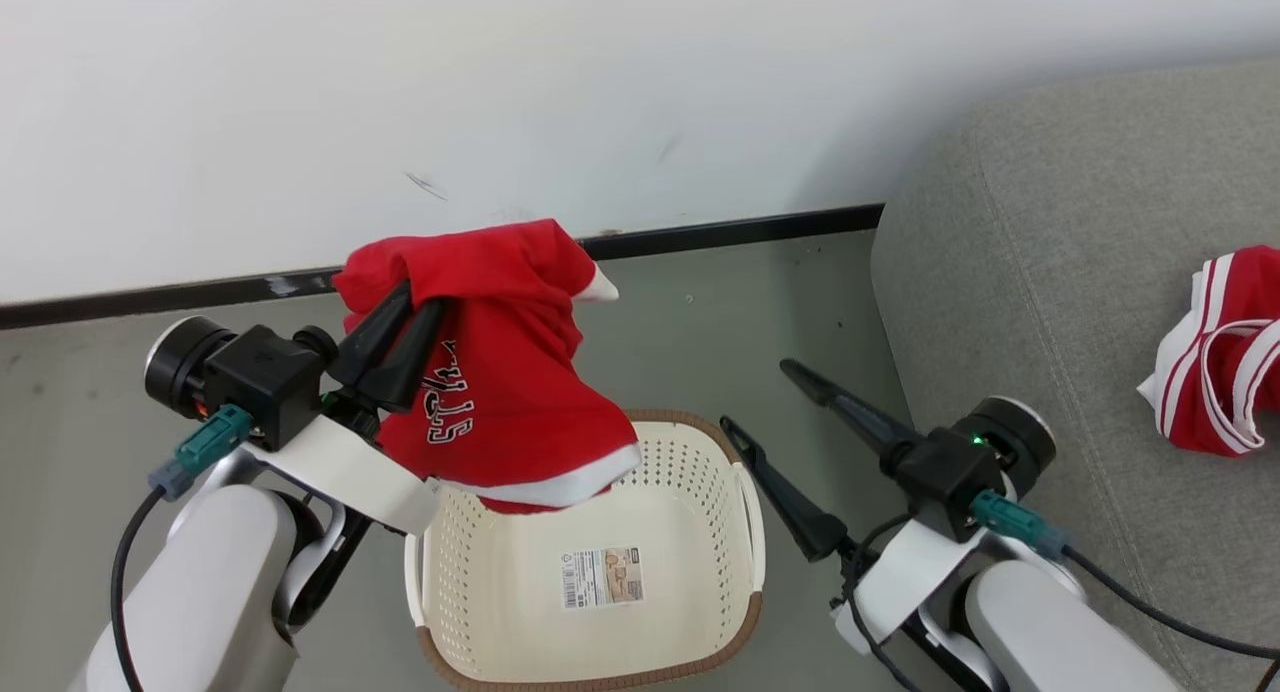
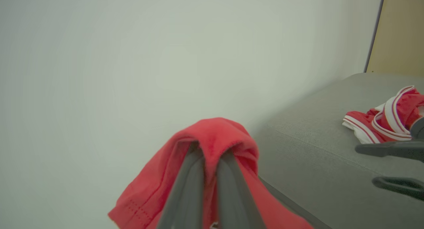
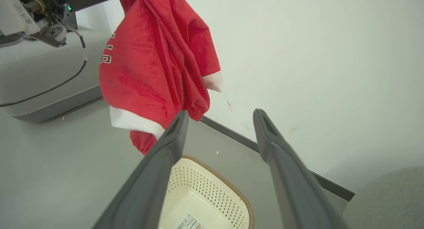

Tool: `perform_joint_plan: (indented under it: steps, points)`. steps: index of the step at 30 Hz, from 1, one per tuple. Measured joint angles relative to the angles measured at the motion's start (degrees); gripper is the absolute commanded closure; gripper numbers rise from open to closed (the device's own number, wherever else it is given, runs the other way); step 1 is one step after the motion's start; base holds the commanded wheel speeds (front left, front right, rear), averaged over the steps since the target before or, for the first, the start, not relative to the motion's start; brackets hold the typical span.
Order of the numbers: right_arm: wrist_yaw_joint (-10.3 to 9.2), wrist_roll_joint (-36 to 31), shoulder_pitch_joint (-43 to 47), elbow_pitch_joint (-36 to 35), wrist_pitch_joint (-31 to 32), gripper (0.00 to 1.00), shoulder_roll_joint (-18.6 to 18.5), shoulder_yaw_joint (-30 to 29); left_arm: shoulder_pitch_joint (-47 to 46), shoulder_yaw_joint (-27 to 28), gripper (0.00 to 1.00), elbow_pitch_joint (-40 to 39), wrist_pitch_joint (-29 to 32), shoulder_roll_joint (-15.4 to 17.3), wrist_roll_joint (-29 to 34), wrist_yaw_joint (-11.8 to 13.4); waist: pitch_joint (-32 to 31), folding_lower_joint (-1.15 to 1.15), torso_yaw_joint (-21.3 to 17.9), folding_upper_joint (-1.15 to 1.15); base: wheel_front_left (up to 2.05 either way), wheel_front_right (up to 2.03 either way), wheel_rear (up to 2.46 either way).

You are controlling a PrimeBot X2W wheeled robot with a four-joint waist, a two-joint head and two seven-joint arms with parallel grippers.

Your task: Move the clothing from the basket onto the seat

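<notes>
My left gripper (image 1: pixel 405 302) is shut on a red jersey (image 1: pixel 510 372) with white trim and lettering. The jersey hangs from it above the far left corner of the cream basket (image 1: pixel 700 492). A label sticker (image 1: pixel 600 577) lies on the basket's floor. In the left wrist view the jersey (image 2: pixel 212 133) drapes over the closed fingers (image 2: pixel 185 186). My right gripper (image 1: pixel 755 394) stands open to the right of the basket, holding nothing. It points over the basket (image 3: pixel 202 196) in its own view. Another red garment (image 1: pixel 1215 357) with white stripes lies on the grey seat (image 1: pixel 1050 272).
A white wall with a dark baseboard (image 1: pixel 720 234) runs behind the basket. Grey floor (image 1: pixel 700 312) lies between wall, basket and seat. The seat's rounded edge is close to my right arm (image 1: pixel 1040 612).
</notes>
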Motion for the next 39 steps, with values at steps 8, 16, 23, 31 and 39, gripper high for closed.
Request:
perform_joint_plan:
  steps: [8,16,23,31,39]
  points:
    - [0.02,3.3,-0.4,2.5,0.0,0.00,-2.3,9.2,0.1,-3.4,1.00,-2.9,2.8,-1.0,-1.0,-0.5,-4.3,0.00,1.2,0.00,0.00,0.00,0.00]
    - [0.02,5.3,-1.3,4.5,0.0,0.00,-3.1,15.1,1.2,-5.7,1.00,-4.9,5.3,-1.6,-1.5,-0.6,-7.5,0.00,2.3,0.00,0.00,0.00,0.00]
    - [0.02,8.0,-4.2,7.9,0.1,0.00,-3.4,18.2,1.3,-7.9,1.00,-7.1,7.3,-2.1,-2.0,-0.8,-10.0,0.00,3.4,0.00,0.00,0.00,0.00]
    - [0.02,9.7,-6.9,13.6,0.5,0.33,-0.6,22.4,2.5,-9.4,1.00,-8.9,9.4,-3.4,-3.6,-0.8,-12.2,0.00,5.1,0.00,0.00,0.00,0.00]
    - [0.02,12.2,-7.6,15.3,0.4,1.00,0.4,23.3,4.9,-9.1,1.00,-8.9,10.8,-3.4,-5.1,-0.5,-13.6,0.00,6.4,0.00,0.00,0.00,0.00]
